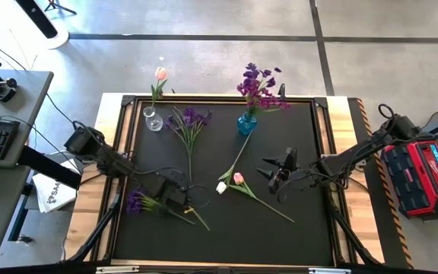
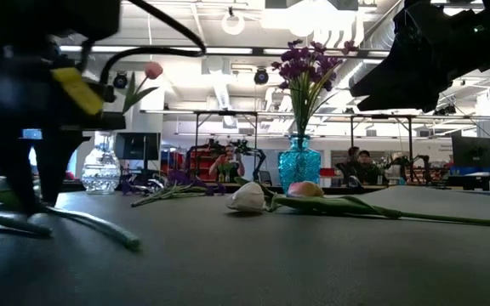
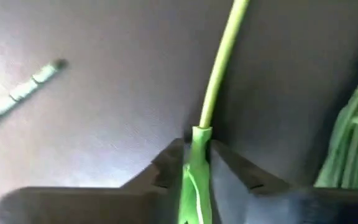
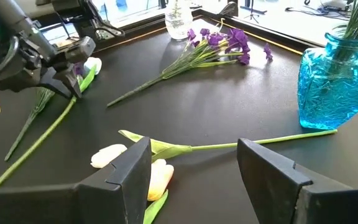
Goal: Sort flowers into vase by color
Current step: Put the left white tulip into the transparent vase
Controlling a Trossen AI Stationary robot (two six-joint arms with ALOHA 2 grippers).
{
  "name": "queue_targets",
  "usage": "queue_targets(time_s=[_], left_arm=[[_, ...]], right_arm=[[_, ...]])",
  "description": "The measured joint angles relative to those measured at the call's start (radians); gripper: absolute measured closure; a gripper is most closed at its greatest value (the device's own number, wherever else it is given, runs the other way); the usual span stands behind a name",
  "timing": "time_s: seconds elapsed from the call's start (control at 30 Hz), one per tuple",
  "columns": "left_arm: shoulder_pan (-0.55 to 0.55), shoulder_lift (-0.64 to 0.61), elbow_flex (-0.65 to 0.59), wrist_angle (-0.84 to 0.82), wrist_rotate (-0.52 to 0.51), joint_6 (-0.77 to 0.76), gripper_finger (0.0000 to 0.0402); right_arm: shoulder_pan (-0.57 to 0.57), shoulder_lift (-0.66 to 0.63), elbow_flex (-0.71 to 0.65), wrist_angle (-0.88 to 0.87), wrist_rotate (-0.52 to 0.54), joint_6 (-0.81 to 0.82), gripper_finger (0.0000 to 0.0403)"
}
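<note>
My left gripper (image 1: 175,199) stands at the mat's near left, pointing down, shut on a green flower stem (image 3: 219,62). In the right wrist view a white bud (image 4: 93,64) and a purple bloom (image 1: 135,202) show beside it. My right gripper (image 4: 194,168) hovers open at the mat's right, above a white tulip (image 1: 222,187) and a pink tulip (image 1: 238,179) that lie on the mat. A loose purple flower (image 1: 188,122) lies farther back. A clear vase (image 1: 153,119) holds a pink tulip (image 1: 160,74). A blue vase (image 1: 246,124) holds purple flowers (image 1: 259,84). My left gripper pinches the stem between its two fingers (image 3: 166,163), at a thicker green joint (image 3: 202,134) of the stem. The fingers come from above, pointing down, and lie across the stem. The stem runs on low over the mat beyond the fingers.
A second bunch of green stems (image 3: 353,137) and a cut stem end (image 3: 23,90) lie close to my left gripper. The black mat (image 1: 226,236) has a raised frame (image 1: 219,99) around it. A keyboard and a red case stand off the table's sides.
</note>
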Motion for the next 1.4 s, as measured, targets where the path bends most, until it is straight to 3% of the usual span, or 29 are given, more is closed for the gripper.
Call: queue_targets(time_s=[0.13, 0.33, 0.43, 0.67, 0.97, 1.2, 1.4], left_arm=[[0.041, 0.0, 0.003, 0.019, -0.013, 0.095, 0.0394], [0.057, 0.004, 0.014, 0.01, -0.378, 0.201, 0.0389], [0.05, 0.004, 0.033, -0.025, -0.467, 0.168, 0.0389], [0.063, 0.003, 0.054, -0.135, -0.393, -0.034, 0.0337], [0.083, -0.008, 0.048, -0.331, -0.297, -0.43, 0.0249], [0.089, -0.059, 0.048, -0.265, -0.111, -0.678, 0.0269], [0.163, -0.058, -0.052, -0.15, -0.101, -0.539, 0.0309]], right_arm=[[0.0, 0.0, 0.0, 0.001, 0.0, 0.001, 0.0194], [0.0, 0.0, 0.0, 0.0, 0.0, 0.007, 0.0194], [0.0, 0.0, 0.0, 0.0, 0.0, 0.009, 0.0194], [0.0, 0.0, 0.0, 0.0, 0.0, 0.009, 0.0194], [0.0, 0.0, 0.0, 0.0, 0.0, 0.01, 0.0194], [0.0, 0.0, 0.0, 0.0, 0.0, 0.01, 0.0194], [0.0, 0.0, 0.0, 0.0, 0.0, 0.009, 0.0194]])
